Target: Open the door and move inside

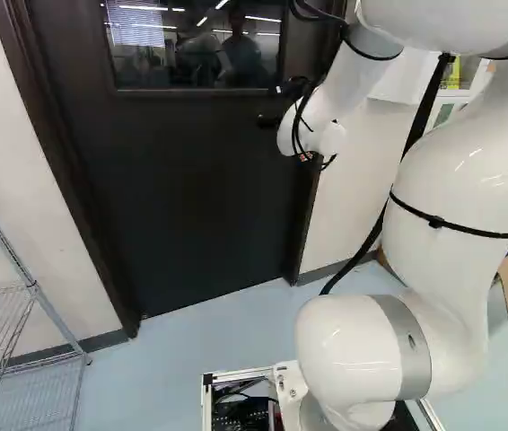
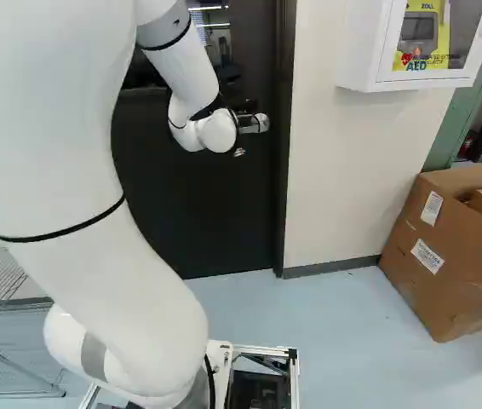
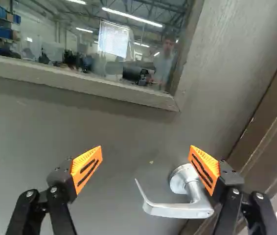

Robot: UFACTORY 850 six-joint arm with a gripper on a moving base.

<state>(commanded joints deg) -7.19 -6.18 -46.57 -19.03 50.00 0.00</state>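
Door (image 1: 182, 180), flat and dark, bears a curved metal lever (image 3: 177, 210), while the orange-padded tool (image 1: 270, 120) gapes wide, holding nothing.

bent white arm (image 1: 451, 184), orange-padded jaws wide apart

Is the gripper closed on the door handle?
No, the gripper stands open, its orange pads wide apart and not pinching the lever handle.

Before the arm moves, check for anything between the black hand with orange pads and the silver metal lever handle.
Nothing visible stands between the open hand and the lever handle, whose pivot end appears close beside one pad.
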